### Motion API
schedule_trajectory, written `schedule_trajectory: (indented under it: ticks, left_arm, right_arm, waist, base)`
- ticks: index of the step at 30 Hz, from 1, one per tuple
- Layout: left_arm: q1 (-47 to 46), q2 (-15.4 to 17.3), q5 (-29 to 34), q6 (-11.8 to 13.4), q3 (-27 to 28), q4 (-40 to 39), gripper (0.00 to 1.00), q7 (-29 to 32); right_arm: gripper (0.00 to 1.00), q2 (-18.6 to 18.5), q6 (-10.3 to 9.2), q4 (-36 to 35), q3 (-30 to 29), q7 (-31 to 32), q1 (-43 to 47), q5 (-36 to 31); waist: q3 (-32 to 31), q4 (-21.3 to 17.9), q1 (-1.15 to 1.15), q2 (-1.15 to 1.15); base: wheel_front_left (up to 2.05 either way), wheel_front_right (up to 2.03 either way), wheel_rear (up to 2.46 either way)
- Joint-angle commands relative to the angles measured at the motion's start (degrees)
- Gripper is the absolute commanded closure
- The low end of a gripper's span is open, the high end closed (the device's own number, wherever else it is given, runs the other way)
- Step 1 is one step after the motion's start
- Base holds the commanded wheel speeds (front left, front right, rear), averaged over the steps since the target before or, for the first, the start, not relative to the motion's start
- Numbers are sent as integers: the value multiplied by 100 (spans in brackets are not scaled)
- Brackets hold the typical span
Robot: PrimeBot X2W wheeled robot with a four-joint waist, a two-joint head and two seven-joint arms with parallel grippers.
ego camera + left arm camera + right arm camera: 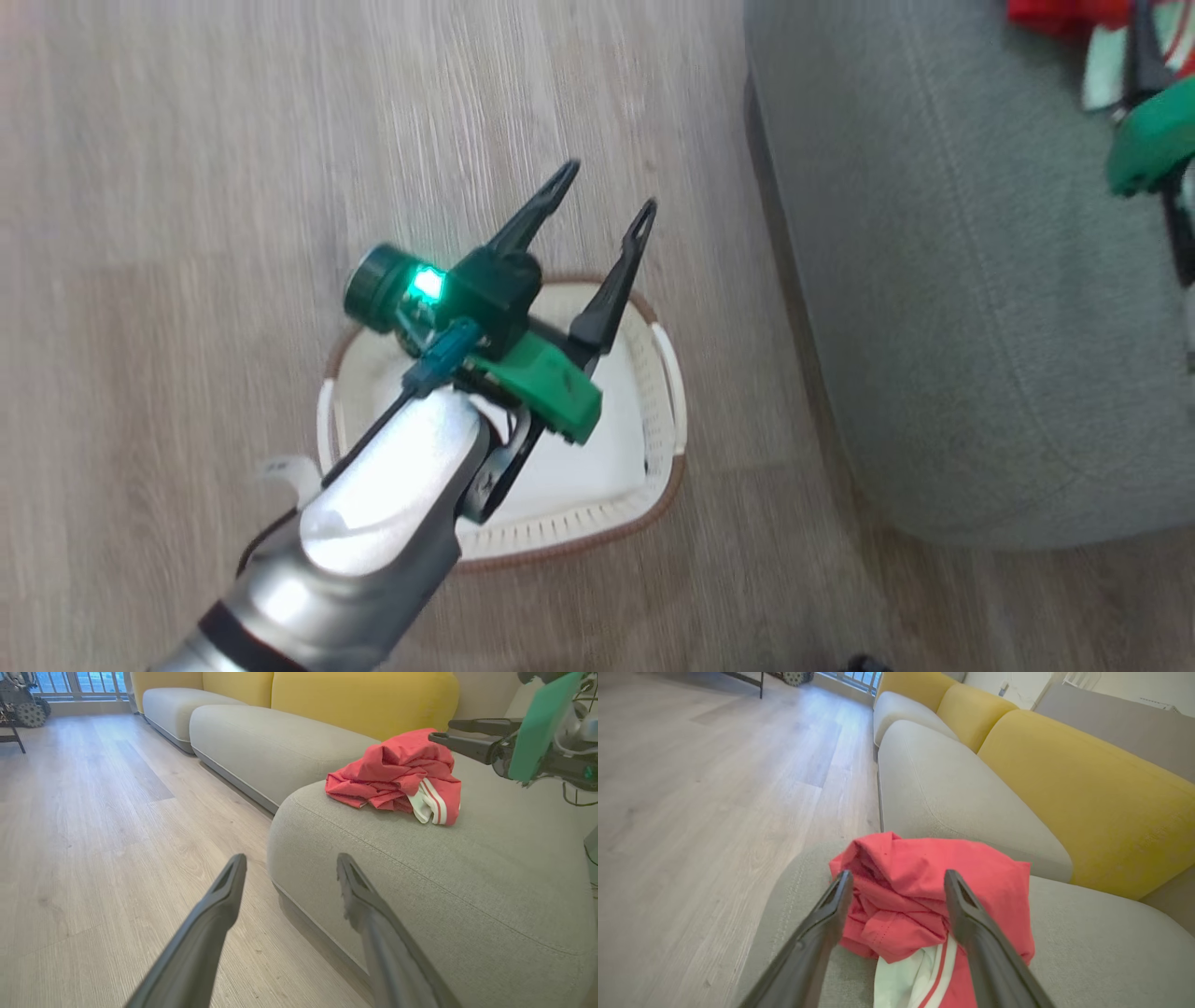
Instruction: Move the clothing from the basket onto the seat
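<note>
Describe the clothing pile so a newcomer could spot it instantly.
Start at the sofa with yellow backrests; on its nearest grey seat, close to the rounded corner, lies the clothing. It is a crumpled bright red heap with a white, red-striped panel, unlike the plain cushions.

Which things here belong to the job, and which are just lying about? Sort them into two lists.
Job:
clothing, heaped on the seat
basket
left gripper, open
right gripper, open above the clothing

Lying about:
yellow backrests
next cushion
floor
</note>
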Motion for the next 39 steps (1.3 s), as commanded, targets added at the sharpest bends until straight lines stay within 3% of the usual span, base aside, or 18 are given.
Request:
schedule_trajectory:
  ticks: [1,15,22,31,39]
  left_arm:
    - [-1,44,-55,42,246,-119,0,-55]
    - [1147,227,-424,279,729,114,0,-189]
    - [1819,425,-396,534,1175,-150,0,-196]
    - [2793,509,-370,795,1970,-686,0,-197]
    - [3475,485,-147,922,2473,-1009,0,-197]
  right_arm:
    - [0,-80,-2,-278,131,-52,81,103]
    - [0,307,-2,-1542,436,-52,1771,870]
    - [0,864,-2,-2219,348,-52,2856,914]
    - [0,1437,-2,-2878,196,-51,3831,701]
    - [0,1547,-2,-3143,365,-26,4392,964]
  waist:
    - [-377,31,0,0]
    - [-1712,510,0,0]
    - [-2157,713,0,0]
    - [-2423,854,0,0]
    - [-2477,945,0,0]
  base:
    - [0,0,0]
    - [0,0,0]
    - [0,0,0]
    - [0,0,0]
    - [0,0,0]
